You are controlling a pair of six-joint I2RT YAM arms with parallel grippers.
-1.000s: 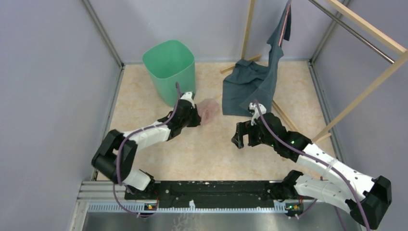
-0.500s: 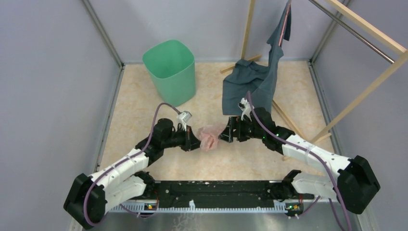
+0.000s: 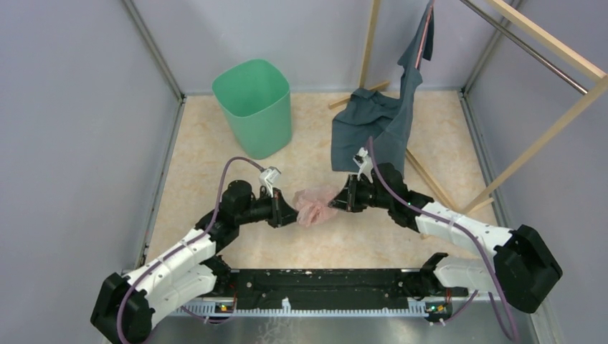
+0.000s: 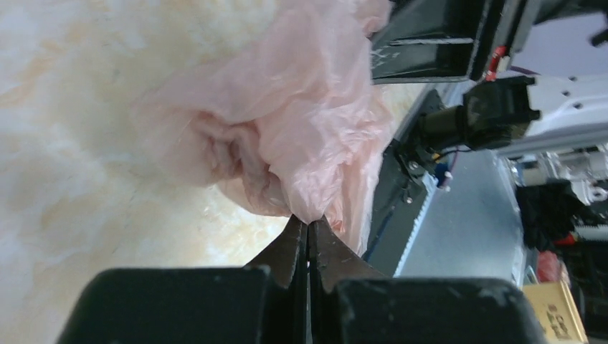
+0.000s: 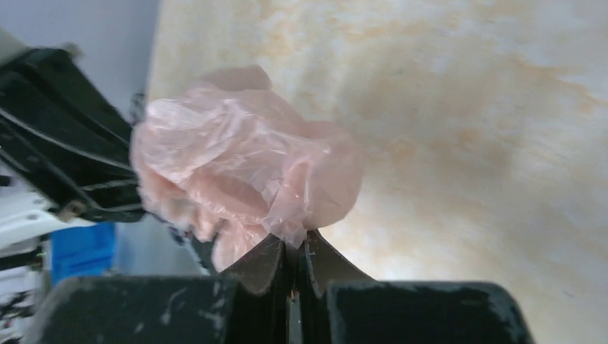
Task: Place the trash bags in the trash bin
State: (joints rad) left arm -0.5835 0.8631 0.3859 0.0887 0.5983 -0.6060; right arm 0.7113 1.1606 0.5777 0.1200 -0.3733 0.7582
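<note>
A crumpled pale-pink trash bag (image 3: 314, 204) hangs between both arms over the middle of the floor. My left gripper (image 3: 295, 214) is shut on its left side; in the left wrist view the film (image 4: 287, 136) bunches out of the closed tips of the gripper (image 4: 308, 223). My right gripper (image 3: 334, 201) is shut on the bag's right side, and the right wrist view shows the film (image 5: 244, 165) pinched at the tips of that gripper (image 5: 294, 244). The mint-green trash bin (image 3: 254, 106) stands upright at the back left, well apart from the bag.
A dark blue-grey cloth garment (image 3: 376, 122) hangs from a wooden rack (image 3: 545, 43) at the back right and spreads on the floor. Grey walls (image 3: 72, 129) enclose the beige marbled floor (image 3: 201, 158). A black rail (image 3: 323, 283) runs along the near edge.
The left arm carried the bag from beside the bin toward the centre. The right arm swung in from the right, met the bag and shut on its right side.
</note>
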